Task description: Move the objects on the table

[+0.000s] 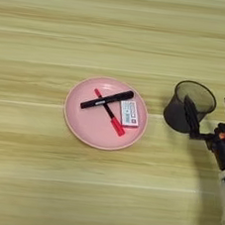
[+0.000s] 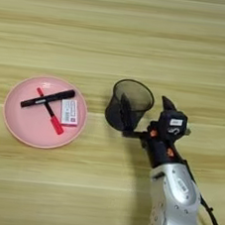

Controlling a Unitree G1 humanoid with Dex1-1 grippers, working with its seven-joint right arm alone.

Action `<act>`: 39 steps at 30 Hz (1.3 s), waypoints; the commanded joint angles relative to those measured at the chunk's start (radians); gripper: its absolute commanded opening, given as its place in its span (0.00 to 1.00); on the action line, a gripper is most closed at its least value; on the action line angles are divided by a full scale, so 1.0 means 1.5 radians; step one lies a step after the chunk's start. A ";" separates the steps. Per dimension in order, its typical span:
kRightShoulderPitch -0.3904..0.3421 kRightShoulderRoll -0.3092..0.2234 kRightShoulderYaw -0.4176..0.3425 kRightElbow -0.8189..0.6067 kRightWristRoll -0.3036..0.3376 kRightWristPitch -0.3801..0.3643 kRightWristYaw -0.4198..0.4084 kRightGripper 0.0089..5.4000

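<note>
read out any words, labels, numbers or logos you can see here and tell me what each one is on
Nothing can be read outright.
White box on the pink plate: a printed label with reddish marks, too small to read.
Black marker: a pale band, no legible text.
Pincer housing: a small white sticker, unreadable.

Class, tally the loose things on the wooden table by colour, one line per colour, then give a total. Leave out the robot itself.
Pink: 1, the plate
Black: 2, the marker and the mesh cup
Red: 1, the pen
White: 1, the small labelled box
Total: 5
</note>
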 commanded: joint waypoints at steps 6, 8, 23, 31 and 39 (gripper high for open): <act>-0.011 -0.010 0.001 0.006 0.034 -0.062 0.046 0.99; -0.013 -0.010 -0.001 0.020 0.038 -0.067 0.053 0.99; -0.013 -0.006 0.012 0.092 0.046 -0.106 0.091 0.99; -0.023 -0.010 0.012 0.151 0.056 -0.123 0.116 0.99; -0.047 -0.012 0.019 0.193 0.041 -0.132 0.110 0.99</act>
